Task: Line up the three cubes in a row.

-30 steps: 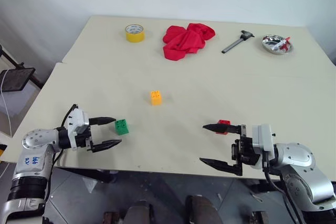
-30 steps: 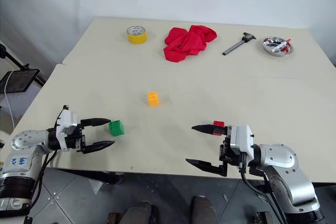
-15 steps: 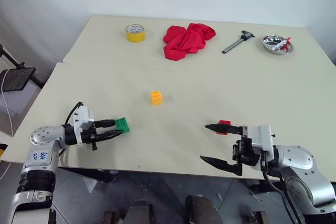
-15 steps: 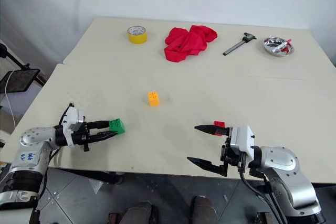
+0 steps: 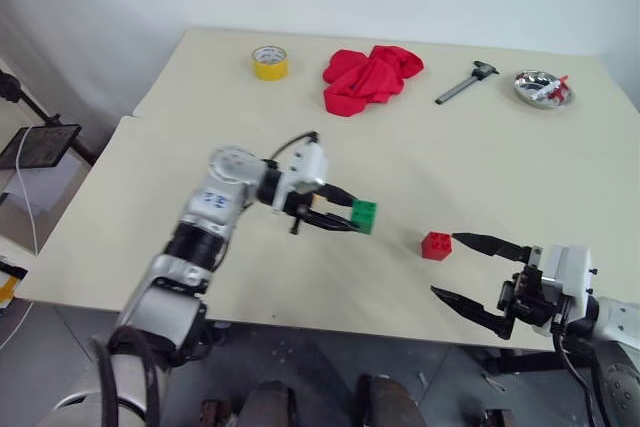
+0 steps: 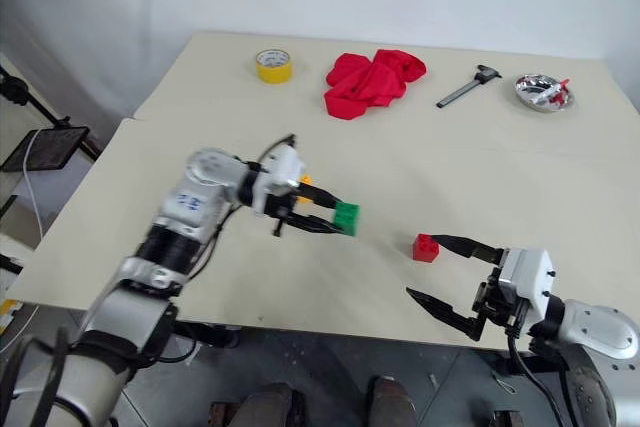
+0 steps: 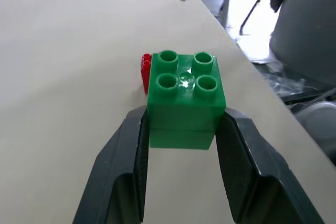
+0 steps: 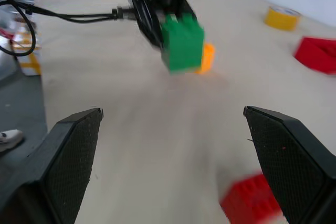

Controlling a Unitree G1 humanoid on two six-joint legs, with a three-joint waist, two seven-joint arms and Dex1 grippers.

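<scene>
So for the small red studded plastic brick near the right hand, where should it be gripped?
Probably across two opposite flat side walls of the small red studded plastic brick, studs upward. It sits flat on the table, with the open right hand beside it, so a low, near-level approach from that side suits.

table (image 5: 180, 147) | far edge: yellow tape roll (image 5: 269, 62), red cloth (image 5: 371, 78), tool (image 5: 466, 83), metal dish (image 5: 540, 87)

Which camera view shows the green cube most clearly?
The left wrist view: the green cube sits close up between the left gripper fingers, studs visible. Both eye views show it small; the right wrist view shows it blurred.
</scene>
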